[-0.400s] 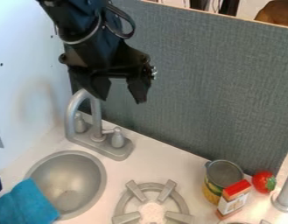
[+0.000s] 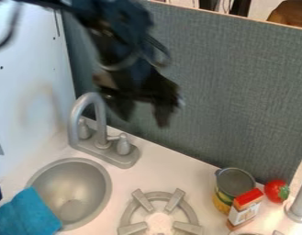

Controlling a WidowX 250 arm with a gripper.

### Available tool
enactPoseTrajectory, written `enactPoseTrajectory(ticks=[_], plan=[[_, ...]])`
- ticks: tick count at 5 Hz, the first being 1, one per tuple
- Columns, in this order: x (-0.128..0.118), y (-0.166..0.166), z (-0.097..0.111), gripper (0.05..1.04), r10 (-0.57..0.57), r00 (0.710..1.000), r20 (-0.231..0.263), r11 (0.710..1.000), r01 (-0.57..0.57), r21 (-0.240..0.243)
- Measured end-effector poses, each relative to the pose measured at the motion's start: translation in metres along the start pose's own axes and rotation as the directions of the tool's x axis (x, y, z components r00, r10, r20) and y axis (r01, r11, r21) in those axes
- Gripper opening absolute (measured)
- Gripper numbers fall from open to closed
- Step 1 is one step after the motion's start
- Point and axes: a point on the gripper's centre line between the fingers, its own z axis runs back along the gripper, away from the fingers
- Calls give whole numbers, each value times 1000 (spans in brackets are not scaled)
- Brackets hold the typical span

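Note:
High in the camera view, in front of the grey back panel and just right of the faucet's top, the gripper (image 2: 145,120) hangs open and empty, its two fingers pointing down. Below it to the left stands the grey faucet (image 2: 100,124). A blue cloth (image 2: 27,215) lies over the lower left rim of the sink (image 2: 103,193). At the right, an open can (image 2: 223,193), a red-topped small box (image 2: 244,212) and a red tomato (image 2: 276,190) stand close together.
A grey stove burner (image 2: 141,202) sits on the counter right of the sink. The grey panel (image 2: 239,92) rises behind, a white wall (image 2: 27,69) stands at the left, and a metal post (image 2: 298,204) is at the right edge.
The arm and its gripper have moved right and somewhat down in the view. The gripper is open in both frames, and the things on the counter have not moved.

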Motion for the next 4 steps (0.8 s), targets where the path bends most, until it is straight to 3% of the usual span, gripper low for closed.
enactPoseTrajectory(ticks=[2,4], plan=[[1,-58,-71,999,-221,970,-105,975,218,-37],[-15,-82,-122,999,-355,920,-164,934,358,-15]])
